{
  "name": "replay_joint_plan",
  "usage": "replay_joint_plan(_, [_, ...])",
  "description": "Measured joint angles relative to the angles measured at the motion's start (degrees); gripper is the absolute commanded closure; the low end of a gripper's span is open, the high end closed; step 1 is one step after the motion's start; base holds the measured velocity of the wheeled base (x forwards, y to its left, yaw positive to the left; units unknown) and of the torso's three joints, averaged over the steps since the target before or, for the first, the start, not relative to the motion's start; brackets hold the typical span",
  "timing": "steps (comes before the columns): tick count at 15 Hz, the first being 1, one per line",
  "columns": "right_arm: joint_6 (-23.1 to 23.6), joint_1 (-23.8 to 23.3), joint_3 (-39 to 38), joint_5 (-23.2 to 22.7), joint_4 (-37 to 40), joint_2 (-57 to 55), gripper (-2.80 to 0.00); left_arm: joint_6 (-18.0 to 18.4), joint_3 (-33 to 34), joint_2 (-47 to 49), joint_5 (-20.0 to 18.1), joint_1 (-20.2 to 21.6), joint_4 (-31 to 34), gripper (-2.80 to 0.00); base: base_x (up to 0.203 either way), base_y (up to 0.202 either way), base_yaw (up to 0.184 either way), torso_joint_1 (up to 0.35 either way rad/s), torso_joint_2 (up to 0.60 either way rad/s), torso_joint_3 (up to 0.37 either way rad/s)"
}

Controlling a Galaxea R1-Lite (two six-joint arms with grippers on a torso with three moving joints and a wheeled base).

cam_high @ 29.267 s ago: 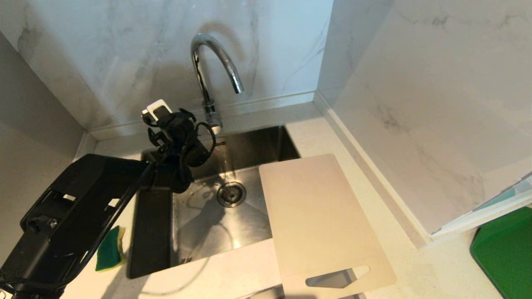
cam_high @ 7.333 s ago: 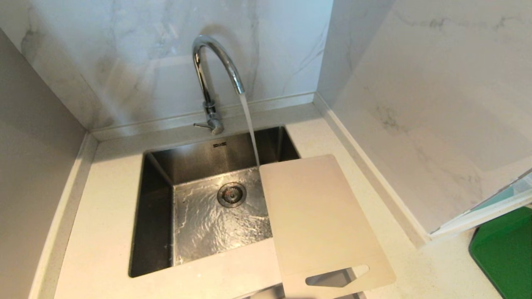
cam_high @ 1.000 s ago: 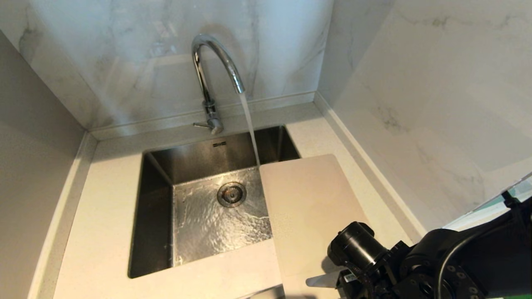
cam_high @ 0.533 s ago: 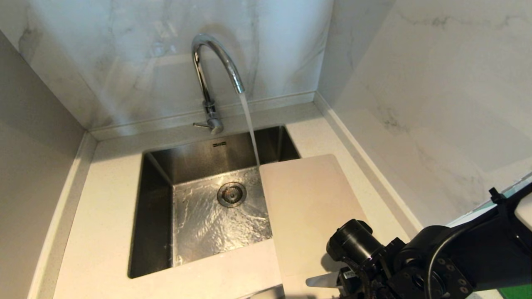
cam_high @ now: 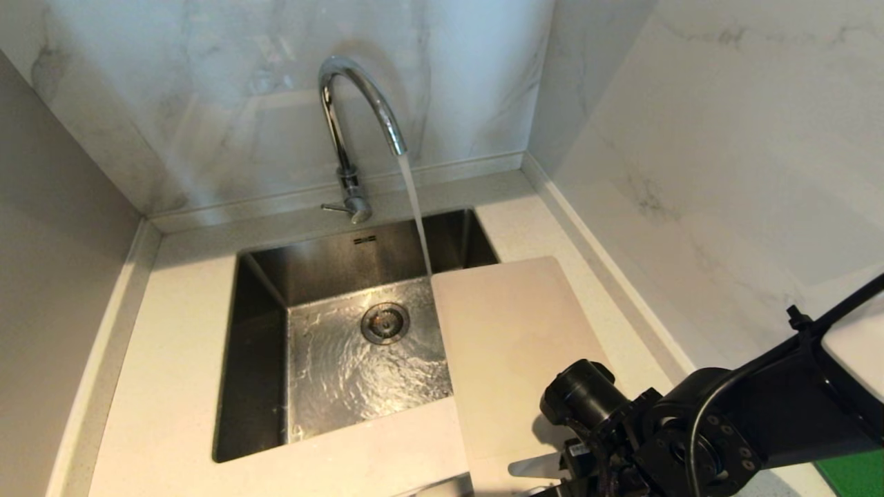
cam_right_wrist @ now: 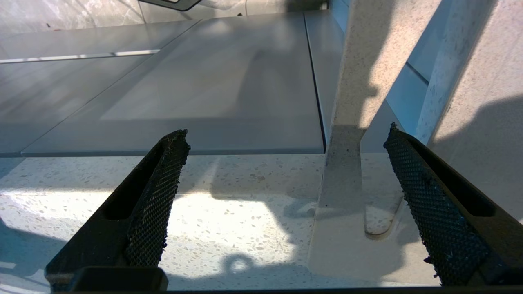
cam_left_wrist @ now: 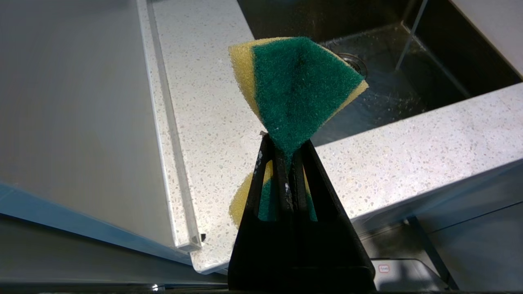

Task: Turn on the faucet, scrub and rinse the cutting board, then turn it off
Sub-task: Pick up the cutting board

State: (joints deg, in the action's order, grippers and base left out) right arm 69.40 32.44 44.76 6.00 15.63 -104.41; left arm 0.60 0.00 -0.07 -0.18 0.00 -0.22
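Note:
The chrome faucet runs a stream of water into the sink, its small lever sticking out at the base. The beige cutting board lies to the right of the basin, partly over the sink's edge. My right arm reaches in over its slotted handle end. In the right wrist view my right gripper is open, with the cutting board's handle end lying between and beneath its fingers. My left gripper is shut on a green-and-yellow sponge and hangs off the counter's front left corner, outside the head view.
The steel sink has a wet floor and a round drain. Marble walls close in behind and on the right. A dark green flat thing shows at the bottom right corner. Speckled counter runs along the sink's left and front.
Over the last second my right arm has crept a little up and left above the board's handle end. The water keeps running. The board has not moved.

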Motion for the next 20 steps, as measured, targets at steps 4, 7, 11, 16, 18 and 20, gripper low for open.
replay_joint_plan(4, [0.1, -0.3, 0.8, 0.0, 0.0, -1.0, -2.80, 0.0, 0.0, 0.0, 0.0, 0.0, 0.0, 0.00, 0.000, 0.000, 0.000, 0.000, 0.00, 0.000])
replay_joint_plan(7, [0.1, -0.5, 1.2, 0.1, 0.0, -1.7, -2.80, 0.0, 0.0, 0.0, 0.0, 0.0, 0.0, 0.00, 0.000, 0.000, 0.000, 0.000, 0.00, 0.000])
replay_joint_plan(11, [0.1, -0.9, 1.2, 0.1, -0.1, -3.1, -2.80, 0.0, 0.0, 0.0, 0.0, 0.0, 0.0, 0.00, 0.000, 0.000, 0.000, 0.000, 0.00, 0.000])
replay_joint_plan(16, [0.1, -1.4, 1.2, 0.1, -4.1, -6.1, -2.80, 0.0, 0.0, 0.0, 0.0, 0.0, 0.0, 0.00, 0.000, 0.000, 0.000, 0.000, 0.00, 0.000])
replay_joint_plan(18, [0.1, -1.5, 1.2, 0.1, -4.4, -7.1, -2.80, 0.0, 0.0, 0.0, 0.0, 0.0, 0.0, 0.00, 0.000, 0.000, 0.000, 0.000, 0.00, 0.000])
replay_joint_plan(20, [0.2, -1.5, 1.1, 0.1, -4.5, -8.0, -2.80, 0.0, 0.0, 0.0, 0.0, 0.0, 0.0, 0.00, 0.000, 0.000, 0.000, 0.000, 0.00, 0.000])
